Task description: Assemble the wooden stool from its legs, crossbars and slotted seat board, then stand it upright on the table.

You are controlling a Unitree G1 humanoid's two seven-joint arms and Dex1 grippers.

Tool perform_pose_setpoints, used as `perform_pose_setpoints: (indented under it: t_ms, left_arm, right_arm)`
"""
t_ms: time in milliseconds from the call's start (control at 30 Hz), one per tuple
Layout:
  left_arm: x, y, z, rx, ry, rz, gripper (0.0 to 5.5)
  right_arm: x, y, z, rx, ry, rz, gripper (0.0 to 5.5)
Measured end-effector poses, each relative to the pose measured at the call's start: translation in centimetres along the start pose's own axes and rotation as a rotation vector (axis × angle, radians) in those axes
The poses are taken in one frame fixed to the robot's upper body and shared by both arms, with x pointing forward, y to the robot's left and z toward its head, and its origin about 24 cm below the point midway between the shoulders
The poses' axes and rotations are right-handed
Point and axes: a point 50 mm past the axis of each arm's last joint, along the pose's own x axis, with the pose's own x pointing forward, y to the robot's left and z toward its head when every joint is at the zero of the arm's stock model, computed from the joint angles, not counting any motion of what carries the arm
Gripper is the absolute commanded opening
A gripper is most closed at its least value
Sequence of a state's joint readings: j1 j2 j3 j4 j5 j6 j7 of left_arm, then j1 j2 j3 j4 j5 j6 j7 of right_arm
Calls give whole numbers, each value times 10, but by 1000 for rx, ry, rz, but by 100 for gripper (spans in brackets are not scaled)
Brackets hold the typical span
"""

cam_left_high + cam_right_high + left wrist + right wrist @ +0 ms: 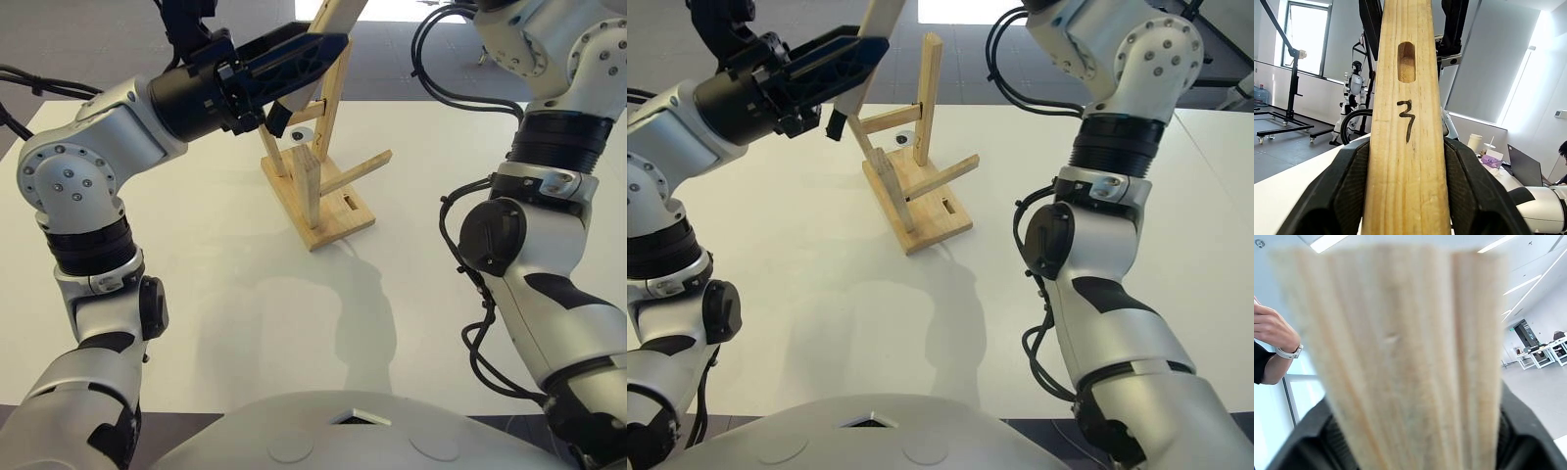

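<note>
Your left gripper clamps one leg; right gripper clamps the same leg. Seat board on table carries three legs, two crossbars.

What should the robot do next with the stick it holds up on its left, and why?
Probably hand the leg held in the left end effector over to the right gripper, to go in the empty slot in the seat board. The board lies flat on the table with other legs already standing in it, and that slot looks unfilled.
</note>
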State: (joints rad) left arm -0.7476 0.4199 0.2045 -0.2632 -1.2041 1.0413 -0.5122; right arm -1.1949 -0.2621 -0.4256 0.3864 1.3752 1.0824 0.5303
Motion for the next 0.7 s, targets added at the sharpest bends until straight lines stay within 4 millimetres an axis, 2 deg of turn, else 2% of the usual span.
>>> perform_pose_setpoints:
  t_ms: [33, 333, 367, 700]
  left_arm:
    - [0, -1, 0, 3, 0, -3, 205]
    - [1, 0, -3, -3, 8, 1, 205]
    - [1, 0, -5, -7, 11, 2, 242]
    - [1, -3, -8, 31, 20, 29, 402]
  right_arm:
    - [0, 0, 1, 0, -4, 0, 225]
    - [-6, -2, -1, 1, -11, -11, 222]
    - [-7, -3, -2, 4, -12, -14, 222]
    - [-11, -4, -3, -7, -15, -33, 207]
